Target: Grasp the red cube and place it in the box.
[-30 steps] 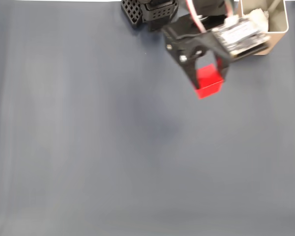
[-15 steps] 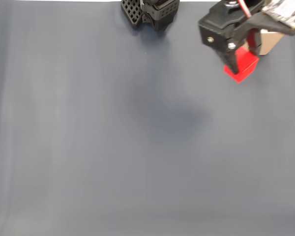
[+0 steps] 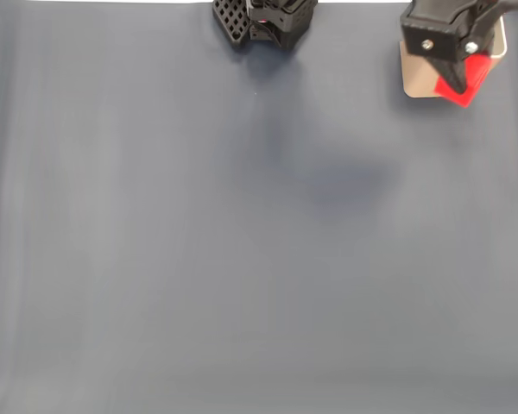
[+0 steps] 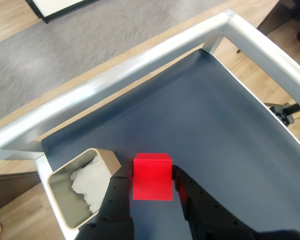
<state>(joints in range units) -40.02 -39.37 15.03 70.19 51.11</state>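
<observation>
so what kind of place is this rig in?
Probably a lab or workshop bench: a dark mat in a bare aluminium frame, wood floor below, and just the gripper holding the red cube near the box.

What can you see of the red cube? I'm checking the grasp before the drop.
The red cube is small, bright red and smooth-faced, with crisp edges. It is clamped between the black fingers of the gripper, lifted off the dark mat. In the fixed view it overlaps the near edge of the tan box.
</observation>
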